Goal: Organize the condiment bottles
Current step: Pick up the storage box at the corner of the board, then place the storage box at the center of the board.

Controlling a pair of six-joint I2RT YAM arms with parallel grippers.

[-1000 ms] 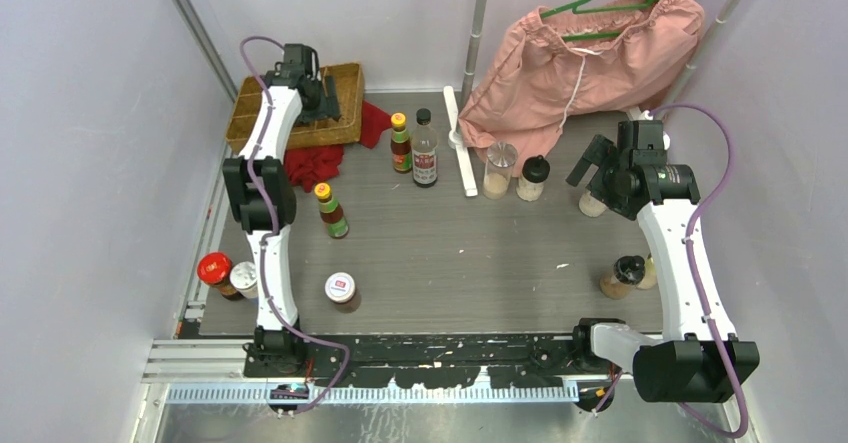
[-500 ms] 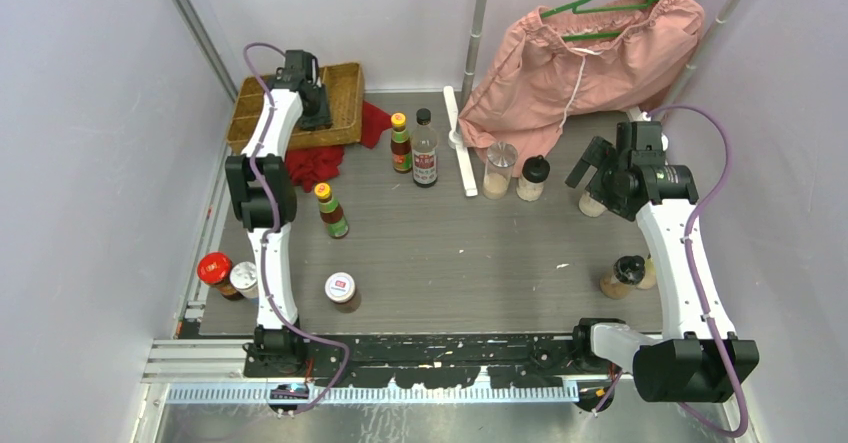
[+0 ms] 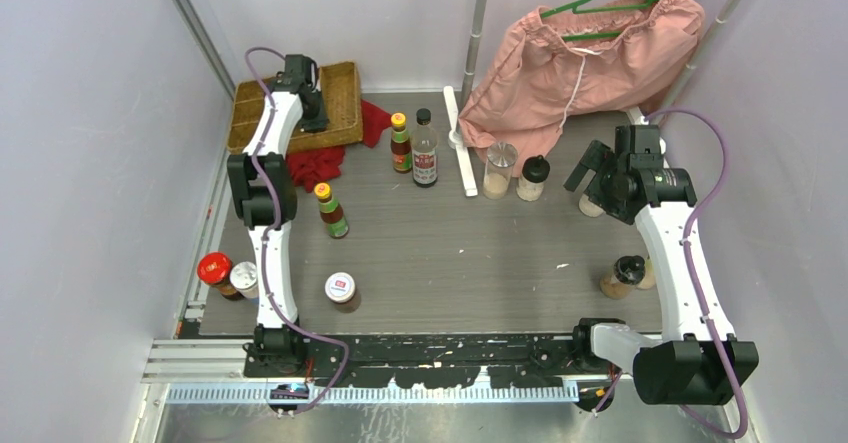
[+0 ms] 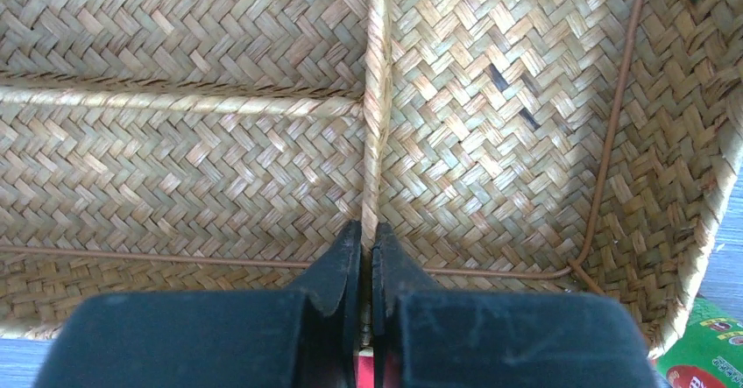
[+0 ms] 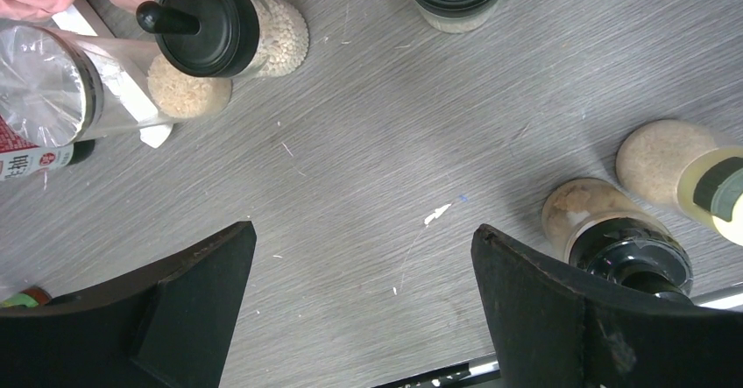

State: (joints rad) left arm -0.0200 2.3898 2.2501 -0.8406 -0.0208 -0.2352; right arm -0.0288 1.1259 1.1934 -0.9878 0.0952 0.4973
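Across the grey table we see a yellow-capped sauce upright just beside the tall black-capped bottle. To their right, a clear-topped jar of pale granules stands beside a black-lidded shaker of pale beads. Near the right edge, a black-capped jar holds brown powder. Our right gripper hangs above these with its fingers spread wide, gripping nothing. Our left gripper is pinched tight over the wicker tray, gripping its divider.

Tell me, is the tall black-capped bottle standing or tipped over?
Standing: the tall bottle is upright, cap on top, beside a yellow-capped bottle.
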